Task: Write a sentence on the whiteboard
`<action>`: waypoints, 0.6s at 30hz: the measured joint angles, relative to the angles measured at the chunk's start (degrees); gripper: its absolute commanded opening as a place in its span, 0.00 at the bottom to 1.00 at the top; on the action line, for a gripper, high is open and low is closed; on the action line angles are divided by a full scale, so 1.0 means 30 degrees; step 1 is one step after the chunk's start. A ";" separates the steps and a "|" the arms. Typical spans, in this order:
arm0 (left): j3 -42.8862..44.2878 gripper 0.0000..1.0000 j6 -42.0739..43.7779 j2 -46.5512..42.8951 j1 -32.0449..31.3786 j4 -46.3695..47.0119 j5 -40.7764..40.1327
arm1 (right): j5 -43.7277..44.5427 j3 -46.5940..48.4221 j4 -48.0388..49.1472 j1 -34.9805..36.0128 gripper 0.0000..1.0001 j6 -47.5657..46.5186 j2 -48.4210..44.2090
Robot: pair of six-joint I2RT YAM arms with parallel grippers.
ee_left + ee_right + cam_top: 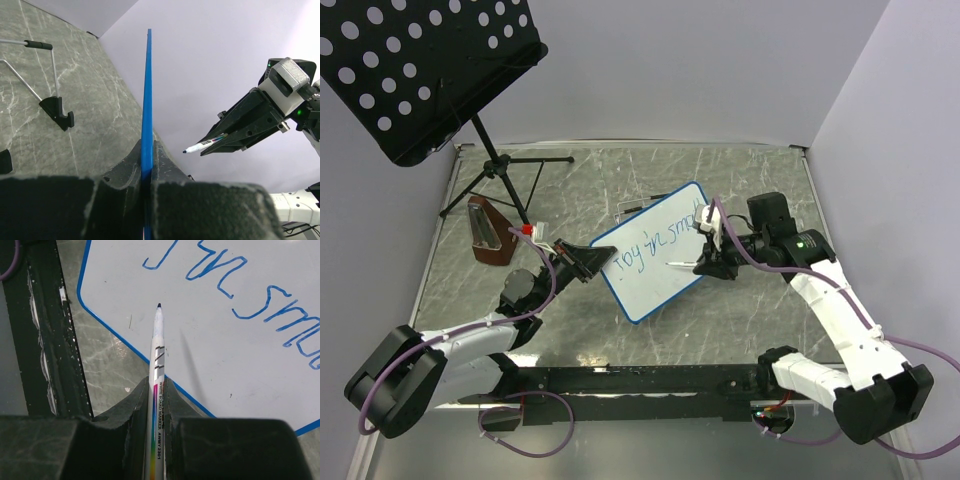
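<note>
The whiteboard (655,255), white with a blue frame, is held tilted above the table; blue writing (655,236) runs along one line and reads roughly "toy in small". My left gripper (588,262) is shut on the board's left edge, seen edge-on as a blue strip (146,100) in the left wrist view. My right gripper (708,266) is shut on a white whiteboard marker (157,370), uncapped, its dark tip (159,305) just off the blank lower part of the board (240,365). The marker also shows in the left wrist view (202,145).
A black perforated music stand (420,65) rises at the back left on tripod legs (505,170). A brown wedge-shaped object (485,232) stands near its foot. A black rail (640,380) lies along the near edge. Pale walls close in on the table.
</note>
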 measured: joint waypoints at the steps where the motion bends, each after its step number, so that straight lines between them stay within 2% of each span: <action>1: 0.0007 0.01 0.0000 0.0000 0.0000 0.0000 0.0000 | 0.0022 0.0000 -0.0015 0.0066 0.00 -0.0044 -0.0007; 18: 0.0007 0.01 -0.0408 0.0095 0.0000 0.0131 -0.0503 | 0.0714 -0.0015 -0.0211 0.1188 0.00 -0.0474 -0.0277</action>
